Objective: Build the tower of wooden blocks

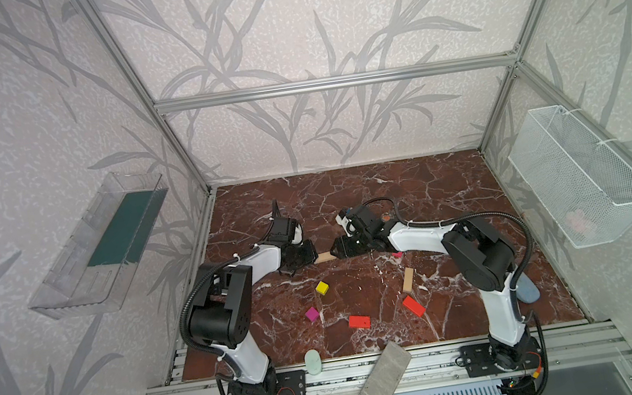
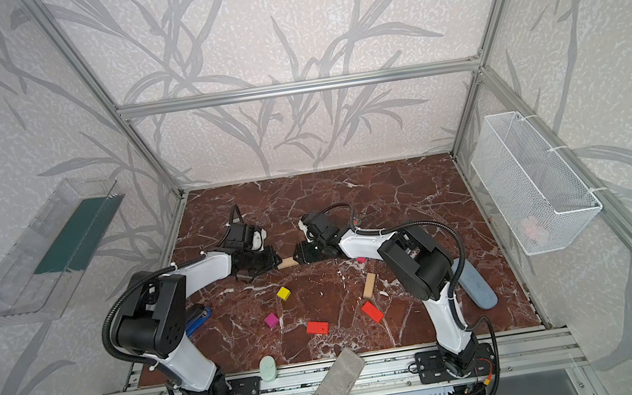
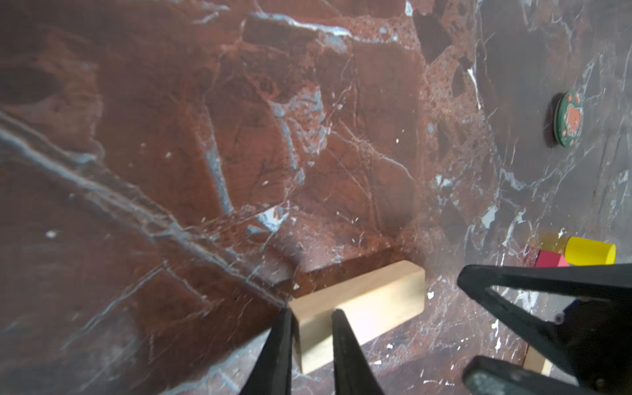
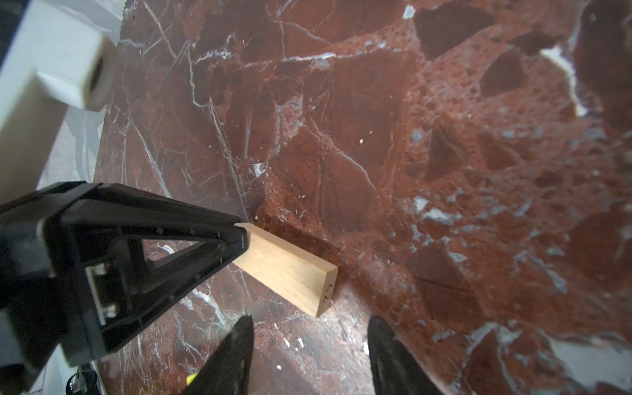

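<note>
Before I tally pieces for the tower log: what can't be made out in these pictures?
Second magenta wooden block: both top views, mostly under the right arm.
Blue stapler: in a top view, largely behind the left arm.
Pink item in white wire basket: both top views, small, veiled by mesh.

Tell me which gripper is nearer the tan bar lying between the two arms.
Left. The left gripper straddles one end of the tan bar; the right gripper sits open just short of its other end.

Both top views: high at front, angled down over red marble tabletop [image 1: 348, 198]. Wrist views: close, opposed, sharing tan wooden bar [image 3: 362, 301].
</note>
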Available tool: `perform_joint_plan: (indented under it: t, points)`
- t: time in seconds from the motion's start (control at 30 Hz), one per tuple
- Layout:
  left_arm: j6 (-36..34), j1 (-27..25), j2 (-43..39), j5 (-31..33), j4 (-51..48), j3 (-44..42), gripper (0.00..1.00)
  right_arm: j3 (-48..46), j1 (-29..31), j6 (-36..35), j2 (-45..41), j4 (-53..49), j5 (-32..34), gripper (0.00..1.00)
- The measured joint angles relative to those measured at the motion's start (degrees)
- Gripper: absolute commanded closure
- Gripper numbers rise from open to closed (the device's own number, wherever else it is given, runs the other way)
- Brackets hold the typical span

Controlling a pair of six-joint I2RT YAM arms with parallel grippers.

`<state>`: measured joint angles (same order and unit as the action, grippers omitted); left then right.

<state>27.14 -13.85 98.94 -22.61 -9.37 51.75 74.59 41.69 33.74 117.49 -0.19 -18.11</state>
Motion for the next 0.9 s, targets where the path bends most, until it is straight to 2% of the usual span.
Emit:
perform_joint_plan:
  t: [0.17,0.4,0.9]
  points:
    - [0.1,-0.1,1.1,-0.9,0.8,1.0,0.87,1.0,0.0,1.0,1.7,0.3,-0.2,0.54]
    - [0.8,-1.6,1.6,-1.1,1.2,1.5,0.87,1.3,0.0,2.1,2.9,0.6,-0.9,0.58]
    - [1.4,-5.4,5.0,0.1,0.6,5.9,0.88,-3.6,-1.9,2.5,-0.2,1.7,1.0,0.62]
